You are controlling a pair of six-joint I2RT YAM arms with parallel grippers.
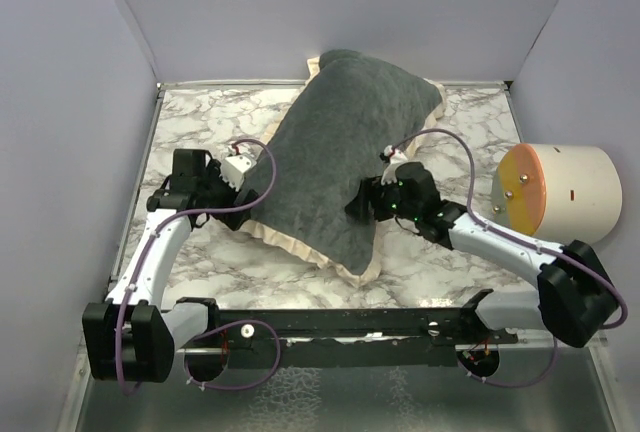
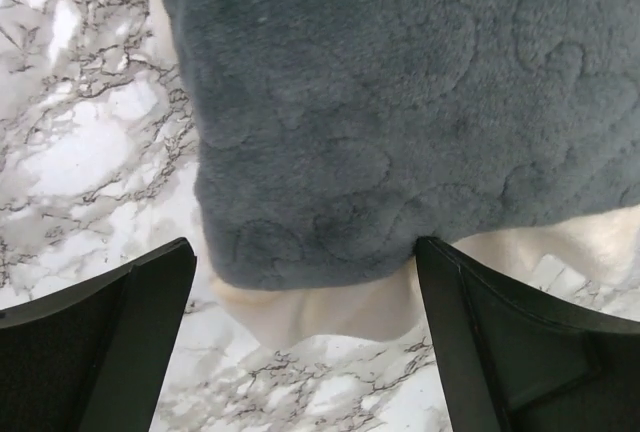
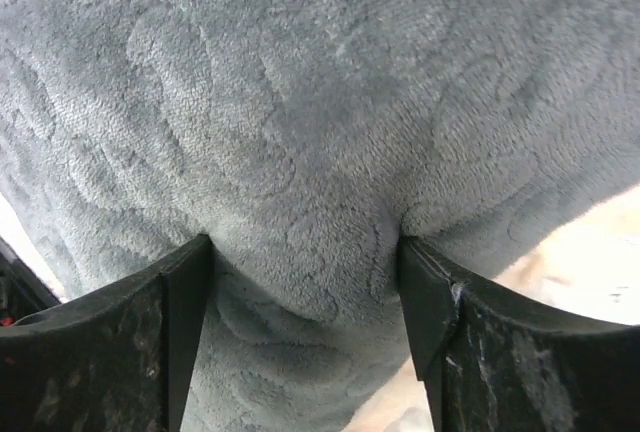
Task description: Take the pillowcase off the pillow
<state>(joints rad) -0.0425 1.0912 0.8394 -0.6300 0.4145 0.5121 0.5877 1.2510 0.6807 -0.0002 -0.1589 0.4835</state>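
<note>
Left jaws are spread wide on my wrist feed, hovering low over the near-left corner of the pillowcase. One black finger sits against the grey edge where the cream trim pokes out, and the other is over bare marble counter. Right jaws are spread too, with both tips dented into the fuzzy grey pile so that a bulge of fabric swells between them. I can't tell whether they have any real hold on it. From the overhead camera I see the pillowcase lying diagonally across the middle of the counter, its far end up near the back wall and its near corner pointing toward the arm bases. It looks plump and full, with the trim showing along the near edges, and the pillow itself is hidden inside. My left arm reaches in from the left side of the case and my right arm from its right flank, about level with the left one. A cream drum with an orange end face lies on its side at the right edge, well apart from the fabric.
</note>
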